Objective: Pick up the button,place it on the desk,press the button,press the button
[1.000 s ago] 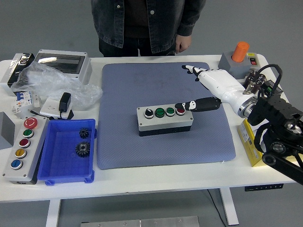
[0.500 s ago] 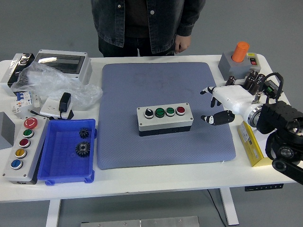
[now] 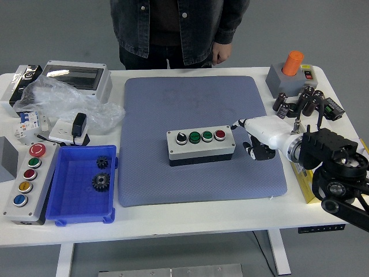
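Fingers on our right hand are curled in loosely and holding nothing, still moving just off the right end of the button box, not clearly touching it. The box sits flat mid-mat, with a black selector knob, two green buttons and a red one along the top. No lettering on it we can make out. Further out there's a blue bin with two gears to the left, and a second box with red, green, red, yellow and blue buttons beside it. An orange-capped switch sits far right. A person stands behind the table. Print anywhere is too small to read.
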{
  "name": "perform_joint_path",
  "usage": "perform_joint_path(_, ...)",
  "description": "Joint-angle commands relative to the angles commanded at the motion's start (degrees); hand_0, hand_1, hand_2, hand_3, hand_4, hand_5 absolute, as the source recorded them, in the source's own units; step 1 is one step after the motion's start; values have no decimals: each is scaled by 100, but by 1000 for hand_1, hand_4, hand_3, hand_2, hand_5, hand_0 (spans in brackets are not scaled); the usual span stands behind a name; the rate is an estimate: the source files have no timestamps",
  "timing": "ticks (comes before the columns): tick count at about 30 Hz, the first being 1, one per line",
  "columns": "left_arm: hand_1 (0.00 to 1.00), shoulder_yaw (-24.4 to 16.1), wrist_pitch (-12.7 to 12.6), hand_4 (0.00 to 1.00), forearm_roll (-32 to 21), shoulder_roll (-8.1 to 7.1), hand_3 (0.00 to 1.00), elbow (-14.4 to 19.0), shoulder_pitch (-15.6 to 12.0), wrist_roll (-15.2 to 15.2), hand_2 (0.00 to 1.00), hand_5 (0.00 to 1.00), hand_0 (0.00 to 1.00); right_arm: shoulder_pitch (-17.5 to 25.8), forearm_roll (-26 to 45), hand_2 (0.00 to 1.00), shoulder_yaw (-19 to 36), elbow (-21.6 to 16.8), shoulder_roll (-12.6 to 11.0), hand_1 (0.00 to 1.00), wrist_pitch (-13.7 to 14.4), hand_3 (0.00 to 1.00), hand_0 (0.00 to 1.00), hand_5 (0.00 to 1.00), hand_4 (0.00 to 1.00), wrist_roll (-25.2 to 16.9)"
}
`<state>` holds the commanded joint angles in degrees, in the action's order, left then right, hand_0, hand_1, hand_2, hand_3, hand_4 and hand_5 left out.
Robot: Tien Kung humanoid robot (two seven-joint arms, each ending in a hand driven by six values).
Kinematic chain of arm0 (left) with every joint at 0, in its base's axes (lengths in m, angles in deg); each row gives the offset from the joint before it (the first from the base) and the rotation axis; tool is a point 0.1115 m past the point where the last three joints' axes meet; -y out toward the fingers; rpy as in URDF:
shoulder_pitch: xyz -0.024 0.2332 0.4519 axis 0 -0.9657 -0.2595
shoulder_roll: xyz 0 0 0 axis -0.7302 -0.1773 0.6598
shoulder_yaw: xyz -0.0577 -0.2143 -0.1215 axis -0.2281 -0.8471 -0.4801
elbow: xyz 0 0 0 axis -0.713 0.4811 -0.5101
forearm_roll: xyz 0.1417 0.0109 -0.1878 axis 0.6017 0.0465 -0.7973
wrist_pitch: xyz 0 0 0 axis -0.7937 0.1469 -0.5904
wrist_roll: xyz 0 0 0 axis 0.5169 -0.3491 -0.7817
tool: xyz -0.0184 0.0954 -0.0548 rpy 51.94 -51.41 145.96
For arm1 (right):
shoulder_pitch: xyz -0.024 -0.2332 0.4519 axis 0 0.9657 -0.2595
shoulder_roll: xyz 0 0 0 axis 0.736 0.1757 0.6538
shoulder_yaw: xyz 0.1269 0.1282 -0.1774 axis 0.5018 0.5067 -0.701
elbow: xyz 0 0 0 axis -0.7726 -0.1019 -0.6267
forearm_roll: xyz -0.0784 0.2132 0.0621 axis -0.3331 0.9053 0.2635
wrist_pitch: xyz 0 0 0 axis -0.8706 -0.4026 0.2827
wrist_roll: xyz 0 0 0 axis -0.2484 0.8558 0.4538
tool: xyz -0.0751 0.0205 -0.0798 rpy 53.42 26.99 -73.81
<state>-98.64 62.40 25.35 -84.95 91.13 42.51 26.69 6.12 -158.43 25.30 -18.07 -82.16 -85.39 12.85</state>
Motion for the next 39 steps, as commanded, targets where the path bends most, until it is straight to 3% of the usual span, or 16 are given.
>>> perform_joint_path(9, 734, 29, 2, 668, -22, -2, 667, -3, -7, -2, 670, 448, 695, -208, 73, 258, -314, 30, 227, 352, 27, 890, 378, 2, 425, 1)
perform_joint_path(21, 735, 29, -3, 668, -9, -6, 667, 3, 5, 2, 670, 449, 695, -371, 131, 255, -398, 477, 400, 340, 99, 896, 362, 2, 423, -50)
perform_joint_path(39, 736, -26, -10, 669, 29, -11, 667, 6, 16, 12, 669, 449, 695, -410, 120, 252, -620, 698, 458, 330, 145, 890, 352, 2, 423, -98)
